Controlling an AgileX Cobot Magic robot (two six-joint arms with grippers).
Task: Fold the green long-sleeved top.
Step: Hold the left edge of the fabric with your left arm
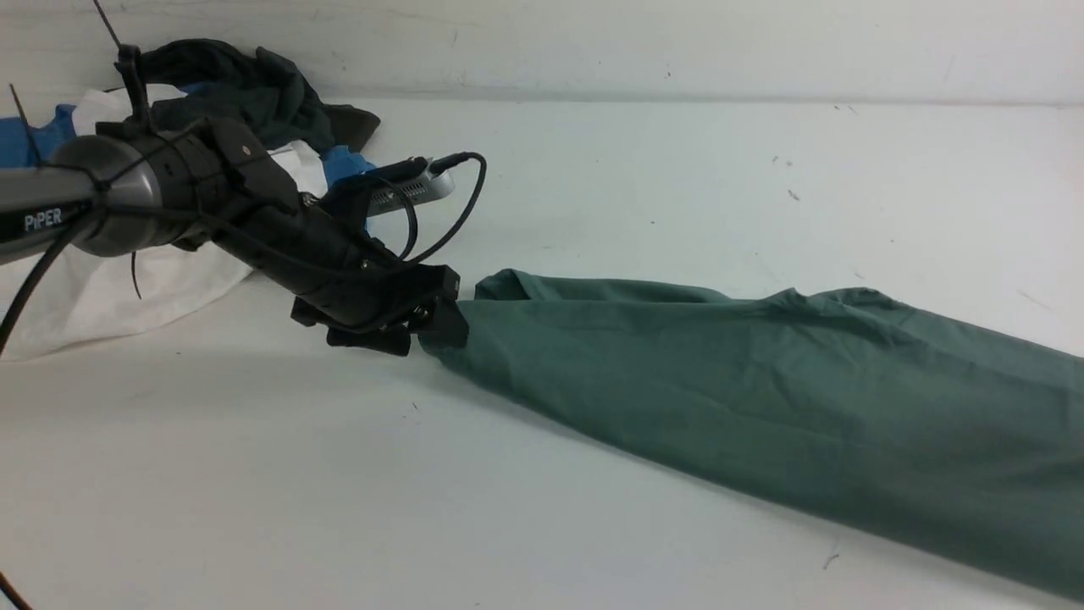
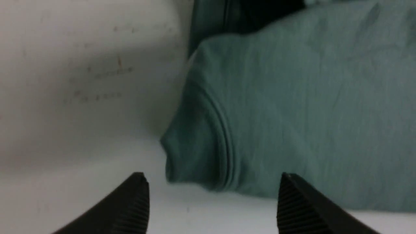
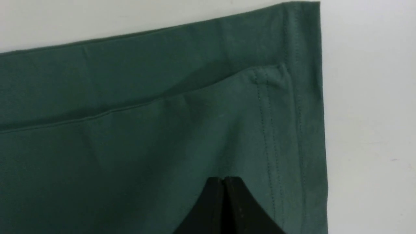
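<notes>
The green long-sleeved top lies as a long band across the white table, from the middle to the right edge. My left gripper sits at its left end, open. In the left wrist view its fingers stand wide apart with bare table between them, just short of a stitched cuff-like end of the top. The right gripper does not show in the front view. In its wrist view its jaws are shut on nothing above the top, near a double-stitched hem at a corner.
A heap of other clothes lies at the back left behind the left arm: a dark grey garment, a white one and a blue one. The back wall runs along the table's far edge.
</notes>
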